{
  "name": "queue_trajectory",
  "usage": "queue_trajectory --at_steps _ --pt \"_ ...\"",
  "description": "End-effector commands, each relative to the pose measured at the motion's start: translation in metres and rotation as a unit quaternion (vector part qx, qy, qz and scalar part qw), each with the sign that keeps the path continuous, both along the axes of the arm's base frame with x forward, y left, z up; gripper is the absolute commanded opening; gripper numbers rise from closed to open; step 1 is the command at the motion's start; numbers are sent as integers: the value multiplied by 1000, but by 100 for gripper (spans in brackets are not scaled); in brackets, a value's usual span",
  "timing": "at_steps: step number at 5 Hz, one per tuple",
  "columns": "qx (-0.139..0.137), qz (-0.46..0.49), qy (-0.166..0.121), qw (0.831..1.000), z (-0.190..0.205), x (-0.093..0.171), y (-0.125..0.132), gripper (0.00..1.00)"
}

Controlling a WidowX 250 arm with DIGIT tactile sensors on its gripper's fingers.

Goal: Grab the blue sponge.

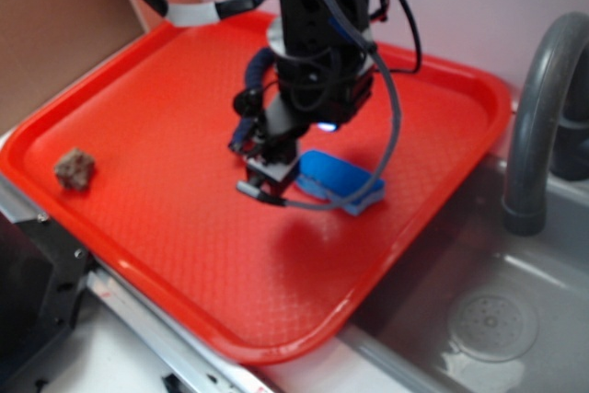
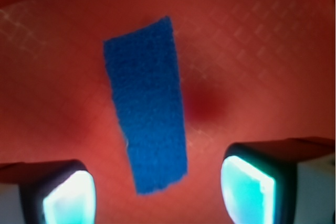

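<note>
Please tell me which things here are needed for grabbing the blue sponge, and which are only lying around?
Needed for the job:
- blue sponge, lying on the red tray
- gripper, open, a finger on each side of the sponge

Only lying around:
- brown lump near the tray's edge
- sink
- grey faucet

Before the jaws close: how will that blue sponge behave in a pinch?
The blue sponge probably compresses: its top looks fuzzy and porous. It is likely light, a thin slab lying flat on the red tray. It is unlikely to roll; it may slide on the tray's textured plastic.
</note>
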State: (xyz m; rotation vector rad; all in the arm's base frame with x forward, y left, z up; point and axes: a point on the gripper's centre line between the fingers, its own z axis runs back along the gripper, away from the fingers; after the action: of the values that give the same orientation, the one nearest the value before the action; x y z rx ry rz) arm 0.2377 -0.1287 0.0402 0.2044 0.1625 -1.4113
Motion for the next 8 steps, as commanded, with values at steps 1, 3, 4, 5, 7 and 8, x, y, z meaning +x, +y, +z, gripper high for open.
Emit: queue_trajectory --at_steps 1,3,4,5,7,8 --pt "-18 2 2 1000 -12 -8 -8 100" --pt "-80 42 -19 996 -6 -5 -2 0" --pt "-95 118 -39 988 0 4 7 0" --pt "-38 238 -53 969 50 13 46 0" --pt "6 469 -86 879 130 -7 84 0" --pt "4 575 -97 812 148 -19 82 0"
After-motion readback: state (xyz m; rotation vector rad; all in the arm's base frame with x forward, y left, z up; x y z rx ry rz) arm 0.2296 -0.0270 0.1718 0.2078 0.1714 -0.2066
